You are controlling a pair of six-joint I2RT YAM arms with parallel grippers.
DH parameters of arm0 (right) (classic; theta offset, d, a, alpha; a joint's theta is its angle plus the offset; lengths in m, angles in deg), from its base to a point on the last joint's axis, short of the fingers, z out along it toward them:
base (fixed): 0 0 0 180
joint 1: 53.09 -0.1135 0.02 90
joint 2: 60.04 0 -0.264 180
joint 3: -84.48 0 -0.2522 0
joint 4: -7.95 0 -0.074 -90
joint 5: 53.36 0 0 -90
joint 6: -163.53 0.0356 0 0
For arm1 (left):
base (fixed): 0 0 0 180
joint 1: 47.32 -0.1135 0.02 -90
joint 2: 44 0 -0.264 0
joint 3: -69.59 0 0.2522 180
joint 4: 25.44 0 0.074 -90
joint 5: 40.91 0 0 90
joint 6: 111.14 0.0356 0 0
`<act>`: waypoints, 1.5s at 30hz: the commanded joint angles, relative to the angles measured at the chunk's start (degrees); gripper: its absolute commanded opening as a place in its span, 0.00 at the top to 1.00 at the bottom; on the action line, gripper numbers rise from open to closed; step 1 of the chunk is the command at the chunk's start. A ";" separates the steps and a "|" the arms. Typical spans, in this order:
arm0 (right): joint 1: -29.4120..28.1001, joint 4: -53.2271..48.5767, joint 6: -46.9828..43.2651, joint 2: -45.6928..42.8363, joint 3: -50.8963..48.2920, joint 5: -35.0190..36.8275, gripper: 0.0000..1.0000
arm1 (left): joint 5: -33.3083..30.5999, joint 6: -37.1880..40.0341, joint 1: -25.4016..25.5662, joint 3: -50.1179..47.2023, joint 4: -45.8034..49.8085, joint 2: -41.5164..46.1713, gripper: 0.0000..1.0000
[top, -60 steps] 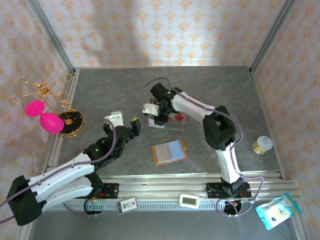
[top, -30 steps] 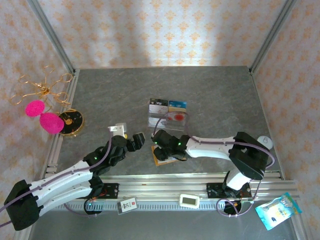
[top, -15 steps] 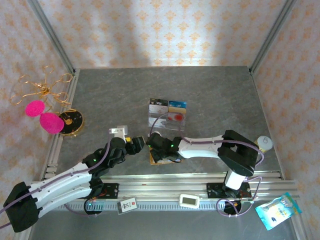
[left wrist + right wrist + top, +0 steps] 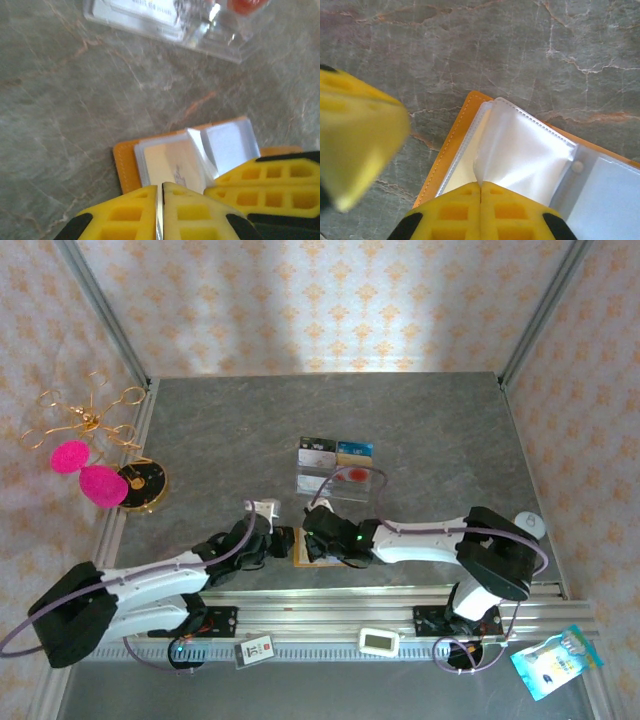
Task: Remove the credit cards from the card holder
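Note:
The orange card holder [image 4: 301,554] lies open near the table's front edge, its clear sleeves [image 4: 530,155] fanned up. A pale gold credit card [image 4: 167,162] sits in the left sleeve beside the orange cover [image 4: 123,162]. My left gripper [image 4: 160,194] comes in from the left [image 4: 285,540]; it is shut and empty, just left of the holder. My right gripper [image 4: 481,186] is shut on the corner of a clear sleeve page, lifting it, directly over the holder [image 4: 317,539]. The two grippers almost touch; the right fingers [image 4: 260,175] stand beside the left ones.
A clear acrylic tray [image 4: 337,470] holding cards stands just beyond the holder. At the left edge are a gold disc [image 4: 141,483] and pink shapes [image 4: 85,472]. A small jar [image 4: 531,524] sits at the right. The metal rail [image 4: 330,605] runs along the front.
The left gripper slid right to the holder's left edge and closed. The right gripper moved over to the holder and closed on a sleeve page.

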 commanded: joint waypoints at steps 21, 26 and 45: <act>-0.35 -2.29 13.55 -31.70 -14.76 18.37 0.62 | 10.21 7.73 8.44 20.79 0.40 -29.91 0.82; 2.11 1.31 12.24 -29.44 -14.49 9.94 0.65 | 4.49 1.64 4.90 11.47 -2.50 -15.65 0.78; 7.39 9.00 8.62 -6.03 -8.26 -17.25 0.66 | 3.15 2.19 -0.40 2.06 -1.47 -3.11 0.80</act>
